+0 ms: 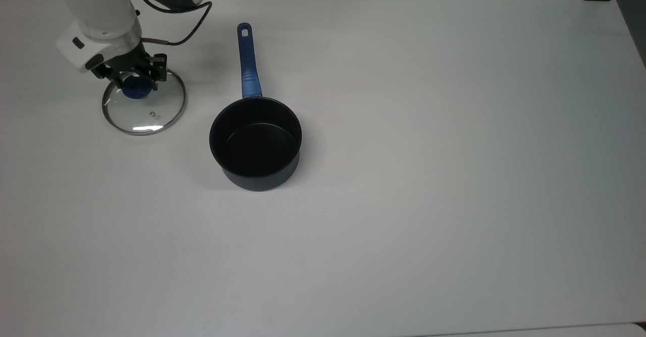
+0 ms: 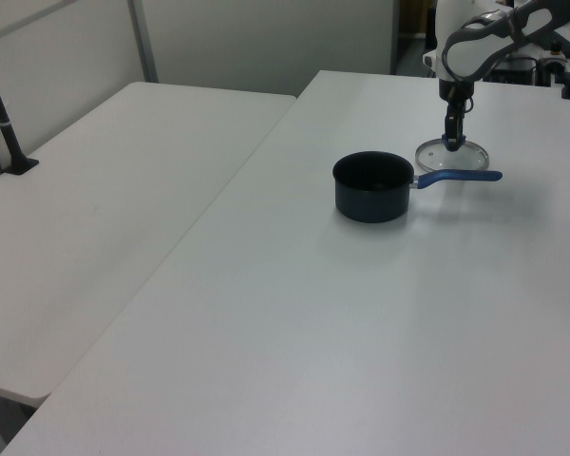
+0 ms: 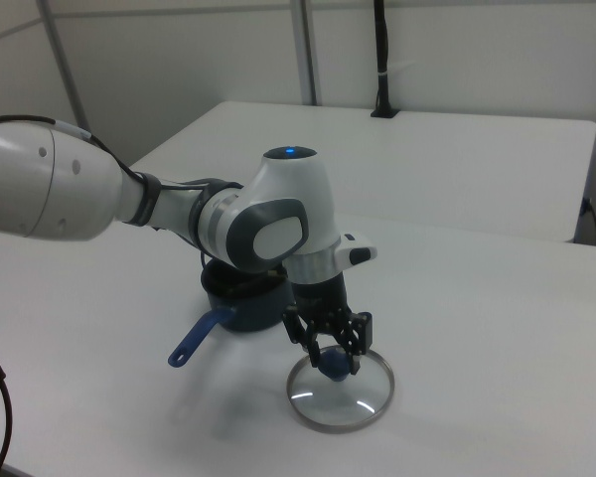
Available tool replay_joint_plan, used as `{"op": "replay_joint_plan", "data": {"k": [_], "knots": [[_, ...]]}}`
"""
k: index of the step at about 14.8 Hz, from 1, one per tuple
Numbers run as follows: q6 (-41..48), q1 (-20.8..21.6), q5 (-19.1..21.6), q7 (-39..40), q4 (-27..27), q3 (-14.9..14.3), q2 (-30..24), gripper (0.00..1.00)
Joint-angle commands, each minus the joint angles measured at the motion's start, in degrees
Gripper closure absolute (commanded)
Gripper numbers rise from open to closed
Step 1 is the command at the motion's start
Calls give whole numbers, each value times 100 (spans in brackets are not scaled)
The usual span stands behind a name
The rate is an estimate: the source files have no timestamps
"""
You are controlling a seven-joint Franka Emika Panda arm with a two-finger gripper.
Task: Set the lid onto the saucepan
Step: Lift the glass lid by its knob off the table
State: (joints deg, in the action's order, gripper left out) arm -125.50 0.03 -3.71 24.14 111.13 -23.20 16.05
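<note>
White tabletop (image 1: 429, 175) stretches bare across the near part of the top view, with a second white table (image 2: 123, 190) alongside it in the left view. Going back from that bare stretch, the saucepan (image 1: 256, 144) stands upright and empty, mouth up, its long handle (image 1: 247, 62) pointing straight away toward the far edge.

Farther back, toward the top view's left, the lid (image 1: 144, 102) sits well apart from the saucepan, across a bare gap. The gripper (image 1: 134, 80) stands over the lid's centre, and its dark fingers (image 3: 350, 333) flank the blue knob (image 1: 135, 89), closed in around it in what looks like a grasp. The right view shows a thin shadow under the rim, so the lid may be just off the table; that cannot be settled.

The coming move appears to turn on one relation: the saucepan's mouth lies toward the top view's right and somewhat nearer than the gripper. The lid would need to rise above the pan wall, then cross that gap level, clear of the handle.
</note>
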Motion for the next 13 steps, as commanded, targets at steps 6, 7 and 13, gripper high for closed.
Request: {"op": "replay_joint_plan", "data": {"k": [6,7,13], "knots": [[-19,23,-7,188,5,-44,-128,58],[-10,23,-7,179,5,-44,-128,58],[561,23,405,153,-794,-202,-128,59]]}}
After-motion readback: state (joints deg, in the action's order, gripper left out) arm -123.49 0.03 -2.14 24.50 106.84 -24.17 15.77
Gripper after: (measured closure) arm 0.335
